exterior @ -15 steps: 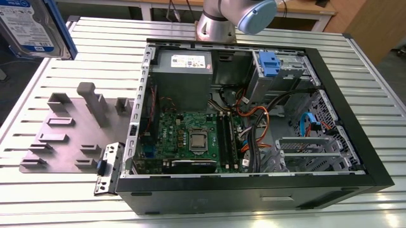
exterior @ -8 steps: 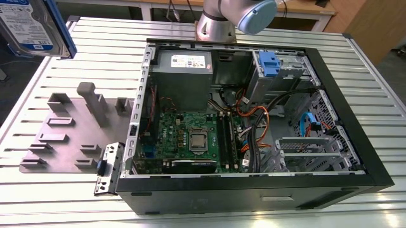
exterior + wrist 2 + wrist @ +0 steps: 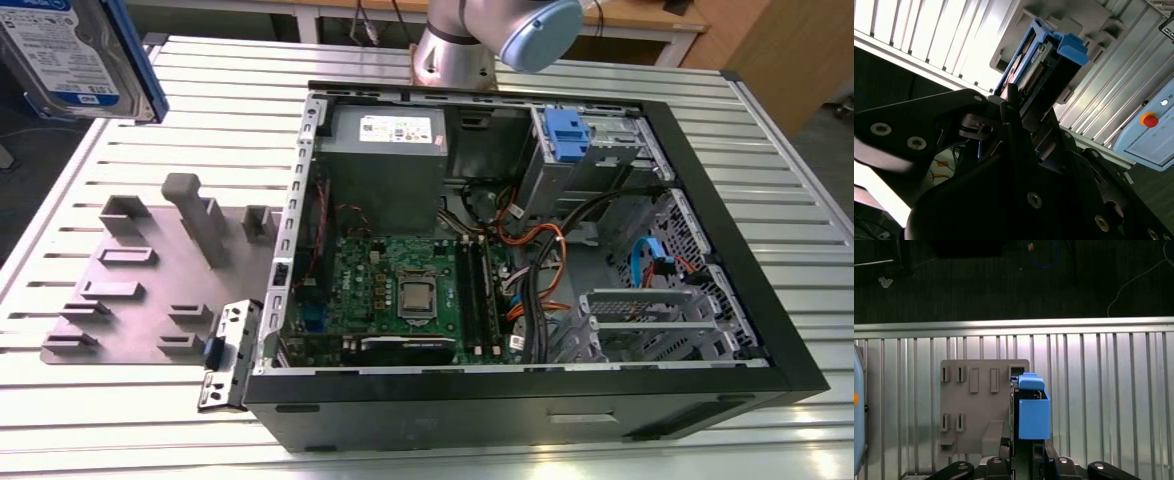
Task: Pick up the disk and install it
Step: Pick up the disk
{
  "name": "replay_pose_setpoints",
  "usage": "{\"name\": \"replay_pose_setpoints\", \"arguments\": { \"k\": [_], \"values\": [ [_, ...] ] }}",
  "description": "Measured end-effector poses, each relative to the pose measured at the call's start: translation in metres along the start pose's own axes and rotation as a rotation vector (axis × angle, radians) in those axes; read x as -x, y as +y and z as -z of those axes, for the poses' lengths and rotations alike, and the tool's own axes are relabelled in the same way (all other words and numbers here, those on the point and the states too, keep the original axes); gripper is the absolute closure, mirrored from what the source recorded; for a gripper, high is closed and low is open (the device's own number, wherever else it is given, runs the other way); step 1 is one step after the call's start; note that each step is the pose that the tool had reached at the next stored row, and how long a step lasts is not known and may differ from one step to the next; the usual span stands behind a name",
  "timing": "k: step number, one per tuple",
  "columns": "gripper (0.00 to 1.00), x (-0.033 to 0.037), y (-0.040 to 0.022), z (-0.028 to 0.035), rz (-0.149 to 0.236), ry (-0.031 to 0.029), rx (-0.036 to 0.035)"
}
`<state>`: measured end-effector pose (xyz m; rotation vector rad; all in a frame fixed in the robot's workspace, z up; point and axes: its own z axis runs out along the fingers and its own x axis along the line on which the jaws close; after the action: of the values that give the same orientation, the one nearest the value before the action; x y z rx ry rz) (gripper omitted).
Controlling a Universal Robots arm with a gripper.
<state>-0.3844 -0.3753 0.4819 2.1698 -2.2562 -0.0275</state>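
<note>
Gripper [image 3: 1026,112]: pinching the disk's end.
Disk [image 3: 74,50]: lifted, at 10 o'clock from the case [image 3: 467,410] in the exterior view.
Plate [image 3: 134,295]: grey, slotted, at 9 o'clock from the case.

None of the print is legible to me. A white-and-blue label [image 3: 54,40] covers the flat silver metal hard drive [image 3: 80,70] in its blue plastic frame. A small white sticker [image 3: 398,128] sits on the large grey metal box [image 3: 387,175]. Faint printed lines mark a pale blue panel [image 3: 1159,142] with a red button.
</note>
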Motion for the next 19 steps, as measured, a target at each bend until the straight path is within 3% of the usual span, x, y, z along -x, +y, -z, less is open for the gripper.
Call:
{"name": "replay_pose_setpoints", "arguments": {
  "k": [8,19],
  "values": [
    [0.65,0.001,-0.0256,0.0002,0.0,-0.0001,-0.0001],
    [0.65,0.0028,-0.0728,0.001,0.0,0.0001,0.0]
  ]
}}
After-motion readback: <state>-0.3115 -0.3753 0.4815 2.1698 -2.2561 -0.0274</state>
